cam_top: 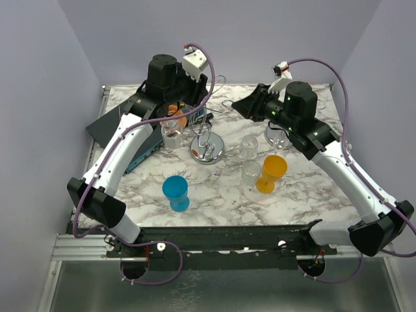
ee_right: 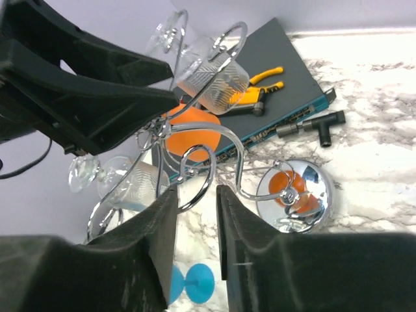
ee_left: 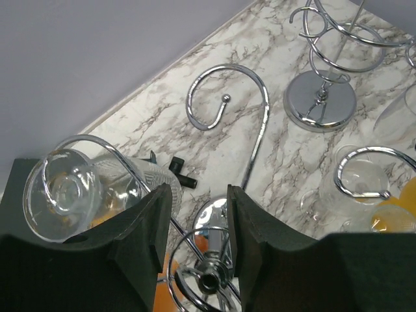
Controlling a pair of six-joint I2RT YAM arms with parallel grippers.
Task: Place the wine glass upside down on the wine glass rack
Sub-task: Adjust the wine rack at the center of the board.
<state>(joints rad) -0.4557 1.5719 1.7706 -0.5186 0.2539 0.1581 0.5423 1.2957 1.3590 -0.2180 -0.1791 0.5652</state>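
The chrome wine glass rack (ee_left: 229,97) stands under my left gripper (ee_left: 195,195), whose jaws are closed on the wire ring at the top of its post. A clear wine glass (ee_left: 71,195) hangs upside down in one loop, foot uppermost. In the right wrist view, two clear glasses (ee_right: 130,187) (ee_right: 214,78) and an orange glass (ee_right: 195,133) hang on the rack, above its base (ee_right: 296,195). My right gripper (ee_right: 197,195) stands a little open and empty, just short of a free loop (ee_right: 195,170). From above, the left gripper (cam_top: 201,90) and right gripper (cam_top: 242,106) flank the rack.
A second chrome rack (cam_top: 207,148) stands at the right of the table. Loose glasses stand near it: two clear (cam_top: 249,146) (cam_top: 251,172), one orange (cam_top: 272,172), one blue (cam_top: 176,193), and another clear one (cam_top: 276,133) under the right arm. A dark box (ee_right: 286,71) with yellow pliers lies at the left.
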